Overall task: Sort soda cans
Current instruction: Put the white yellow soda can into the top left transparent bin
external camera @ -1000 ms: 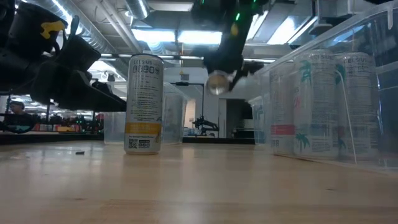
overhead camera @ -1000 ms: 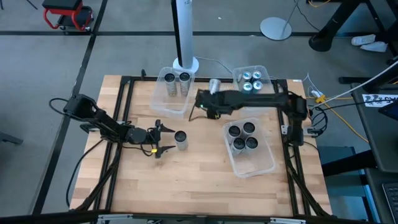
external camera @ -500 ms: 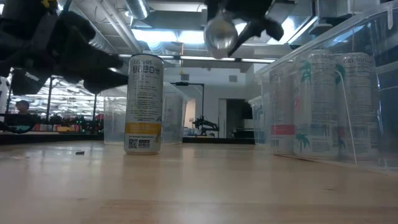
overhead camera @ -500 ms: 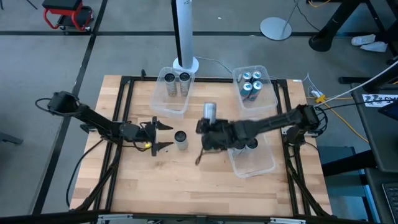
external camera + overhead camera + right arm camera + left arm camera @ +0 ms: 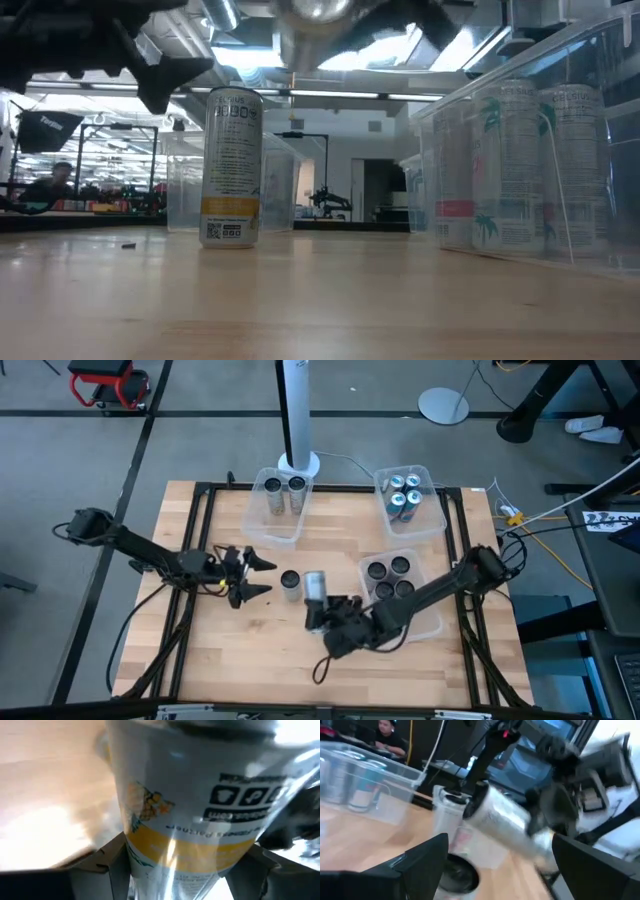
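Grey floor surrounds your pale wooden tabletop [image 5: 250, 660], which carries 3 clear rectangular plastic bins. Your right pincer [image 5: 320, 610] hangs over the tabletop's middle, clamped on a silver soda can with a yellow band [image 5: 314, 586]; the can lies tilted in the grip, lifted off the wood, and the right wrist view shows it wedged between both dark fingers [image 5: 100, 860]. Just beside it stands another silver can with a yellow band [image 5: 290, 584], upright on the wood, between your 2 pincers. Your left pincer [image 5: 255, 575] hovers near that standing can with its fingers spread wide and nothing between them; the left wrist view shows both of its fingers [image 5: 420, 860] well apart. You have 2 dark-topped cans [image 5: 283, 490] in the far bin by the white post [image 5: 295, 410], 4 blue-and-silver cans [image 5: 404, 490] in the far right bin [image 5: 435, 520], and 4 dark-topped cans [image 5: 390, 578] in the near right bin [image 5: 420, 625].
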